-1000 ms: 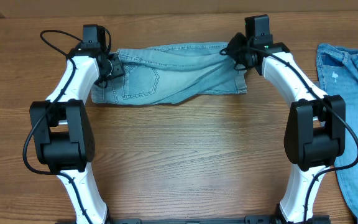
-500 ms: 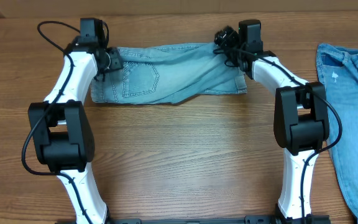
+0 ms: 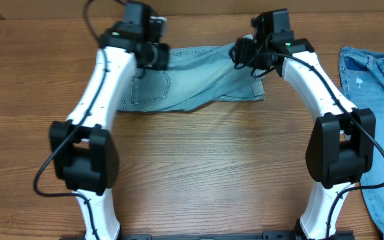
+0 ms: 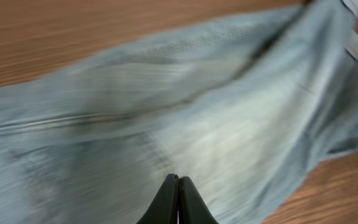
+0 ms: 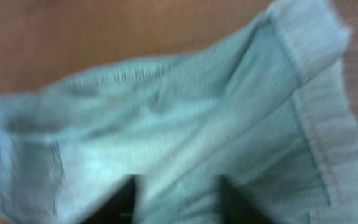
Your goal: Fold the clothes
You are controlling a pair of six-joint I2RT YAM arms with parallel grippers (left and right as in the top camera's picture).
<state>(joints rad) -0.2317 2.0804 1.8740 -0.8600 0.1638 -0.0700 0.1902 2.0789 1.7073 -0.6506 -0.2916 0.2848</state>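
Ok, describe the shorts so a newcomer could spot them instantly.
On the wooden table, go to the middle of the far edge. The denim shorts lie there stretched sideways, a stitched pocket showing. They are paler than the denim garment at the right edge.

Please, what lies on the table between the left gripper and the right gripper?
The denim shorts lie there, spread from the left gripper to the right gripper. Nothing else is seen on that stretch, as the overhead view shows.

No lettering, label, brand or number is legible in any view.
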